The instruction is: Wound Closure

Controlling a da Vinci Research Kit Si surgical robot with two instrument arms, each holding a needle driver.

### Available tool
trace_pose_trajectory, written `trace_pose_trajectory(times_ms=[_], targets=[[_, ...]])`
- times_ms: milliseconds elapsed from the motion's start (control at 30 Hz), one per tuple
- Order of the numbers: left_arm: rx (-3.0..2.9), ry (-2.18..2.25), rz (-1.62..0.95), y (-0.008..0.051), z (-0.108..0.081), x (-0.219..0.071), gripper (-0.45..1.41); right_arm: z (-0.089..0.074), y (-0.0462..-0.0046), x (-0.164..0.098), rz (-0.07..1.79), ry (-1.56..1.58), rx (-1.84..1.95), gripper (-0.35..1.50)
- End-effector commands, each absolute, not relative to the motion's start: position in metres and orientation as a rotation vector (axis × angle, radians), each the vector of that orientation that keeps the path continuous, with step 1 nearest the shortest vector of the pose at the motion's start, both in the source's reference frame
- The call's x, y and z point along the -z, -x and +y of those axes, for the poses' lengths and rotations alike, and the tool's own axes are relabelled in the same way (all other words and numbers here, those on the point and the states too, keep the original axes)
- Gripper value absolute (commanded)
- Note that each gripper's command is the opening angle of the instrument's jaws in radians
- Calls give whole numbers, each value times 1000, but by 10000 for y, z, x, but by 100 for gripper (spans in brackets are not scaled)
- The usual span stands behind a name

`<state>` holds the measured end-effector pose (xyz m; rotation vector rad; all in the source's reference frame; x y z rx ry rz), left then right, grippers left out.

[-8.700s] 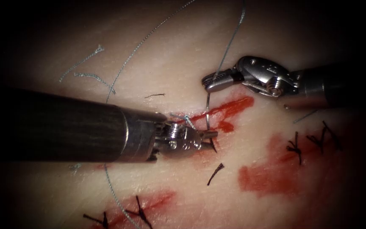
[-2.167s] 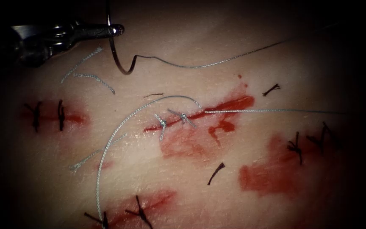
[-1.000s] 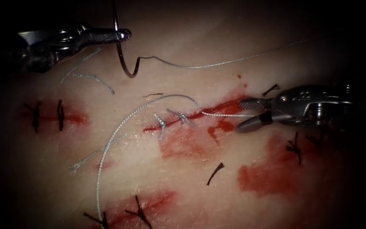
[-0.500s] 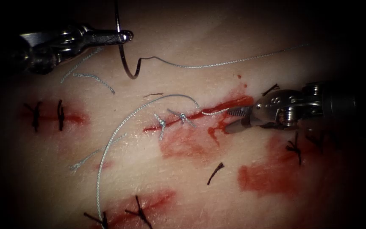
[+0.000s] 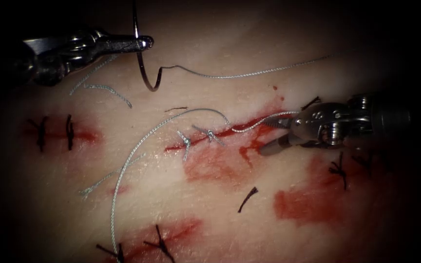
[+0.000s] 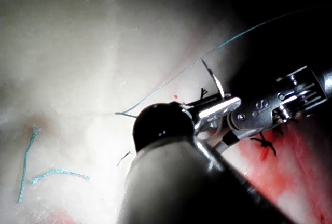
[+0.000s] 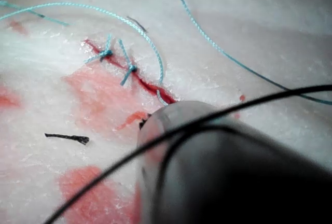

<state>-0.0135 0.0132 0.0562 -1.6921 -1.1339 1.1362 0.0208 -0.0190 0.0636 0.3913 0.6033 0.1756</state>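
Far left, well above the cut: left arm's slim steel needle driver (image 5: 142,41), jaws clamped mid-curve on the thin dark curved needle (image 5: 142,68), clear of the pale, glistening pork tissue (image 5: 210,214) (needle free, not in it). Centre: fine grey-blue braided thread (image 5: 137,151), two knotted stitches (image 5: 198,136) across the red-stained cut (image 5: 249,124). Right end of cut: right arm's steel tool (image 5: 276,134), jaws apart — one touching slack thread, gripping nothing. Best kept gentle — needle held steady, thread unstrained.
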Motion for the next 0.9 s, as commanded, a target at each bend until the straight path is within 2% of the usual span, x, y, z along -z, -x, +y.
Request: trace_pose_trajectory(times_ms=[33, 100, 133, 200, 267, 900], targets=[[-1136, 1693, -1135, 140, 131, -567, -45, -198, -217, -632, 608, -393, -171, 61], [-1136, 1693, -1135, 140, 131, -567, -45, -201, -218, -625, 609, -398, -168, 83], [-1136, 1693, -1135, 140, 131, -567, -45, -201, -218, -622, 609, -403, -167, 83], [-1136, 1693, -1135, 140, 131, -567, -45, -197, -220, -614, 607, -412, -171, 52], [-1136, 1693, -1135, 140, 131, -567, -45, -191, -223, -610, 607, -418, -173, 44], [-1140, 1691, -1132, 142, 131, -568, -45, -180, -227, -655, 569, -330, -76, 41]])
